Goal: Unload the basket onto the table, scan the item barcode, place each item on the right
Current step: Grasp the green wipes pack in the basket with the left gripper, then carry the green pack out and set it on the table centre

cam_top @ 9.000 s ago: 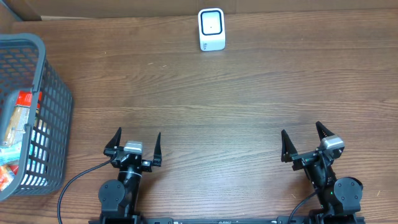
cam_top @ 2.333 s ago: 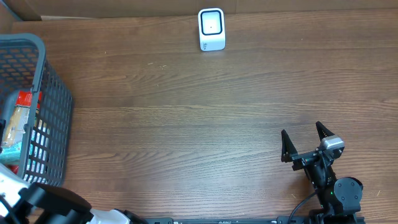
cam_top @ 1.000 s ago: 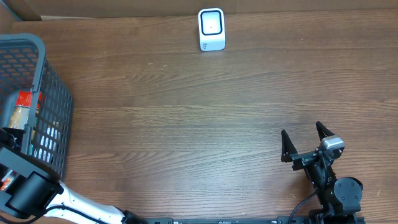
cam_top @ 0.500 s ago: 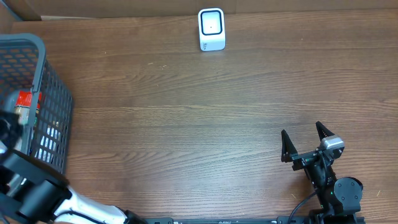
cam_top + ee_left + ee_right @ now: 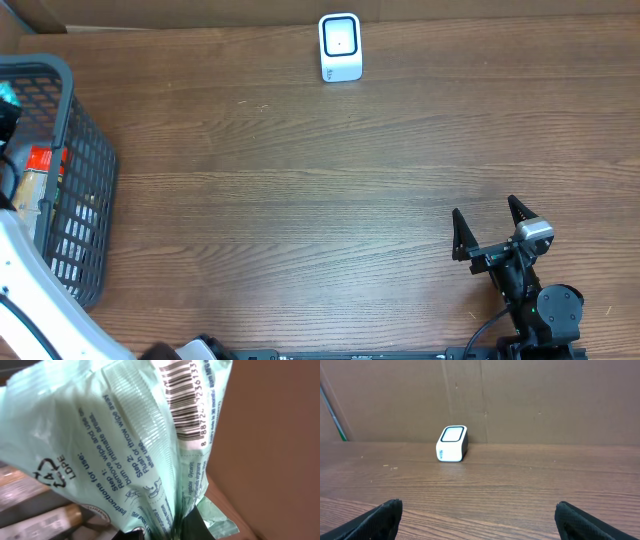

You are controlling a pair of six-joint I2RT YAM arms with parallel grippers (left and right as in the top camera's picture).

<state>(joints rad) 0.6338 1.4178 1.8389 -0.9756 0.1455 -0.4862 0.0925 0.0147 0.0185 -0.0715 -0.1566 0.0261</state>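
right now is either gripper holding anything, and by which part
The left gripper holds the green packet, pinched at its lower end by the back seam, under the barcode. The right gripper is open and empty.

Dark wood-grain table (image 5: 330, 190); plain brown cardboard wall (image 5: 545, 395) upright along far edge; soft even light.

We see even, soft light on the table (image 5: 300, 180), shadows faint. Overhead's left edge: left arm (image 5: 25, 290) looms white, out of focus. Wrist close-up of packet (image 5: 100, 455) slightly soft (barcode (image 5: 187, 400) legible).
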